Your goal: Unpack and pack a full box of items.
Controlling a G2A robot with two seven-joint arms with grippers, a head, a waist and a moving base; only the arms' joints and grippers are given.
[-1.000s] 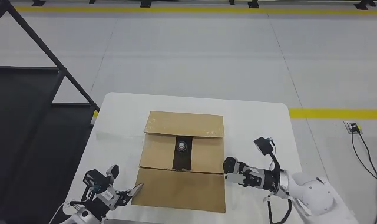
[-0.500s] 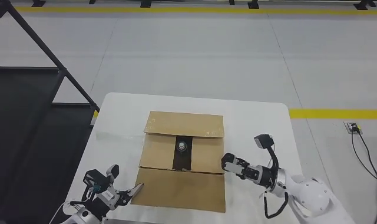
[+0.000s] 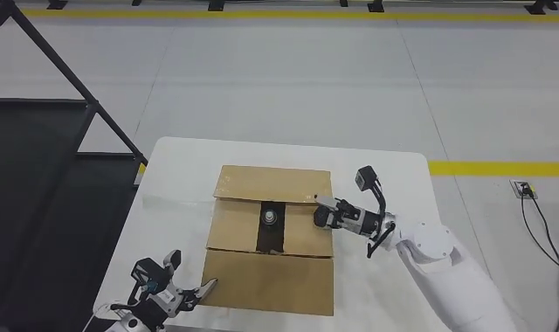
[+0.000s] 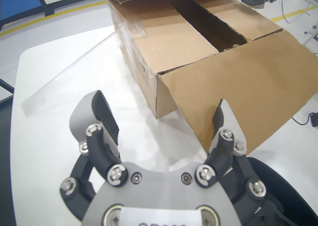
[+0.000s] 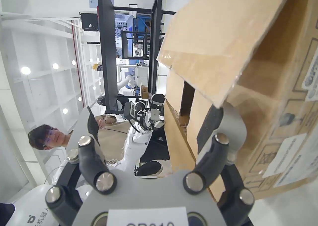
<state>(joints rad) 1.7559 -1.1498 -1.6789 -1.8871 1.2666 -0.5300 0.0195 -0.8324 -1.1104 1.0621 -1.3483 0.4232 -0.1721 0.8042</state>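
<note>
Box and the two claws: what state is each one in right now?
cardboard box, near outer flap open, far one leaning in over the box, inner flaps down with a gap between.
left gripper, open, empty.
right gripper, open, empty, at a flap's edge.

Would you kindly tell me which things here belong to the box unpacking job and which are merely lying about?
Job: brown cardboard box, small round item in its gap, open left gripper, open right gripper.
Lying about: white table, black metal frame, yellow floor stripe, black floor cable.
</note>
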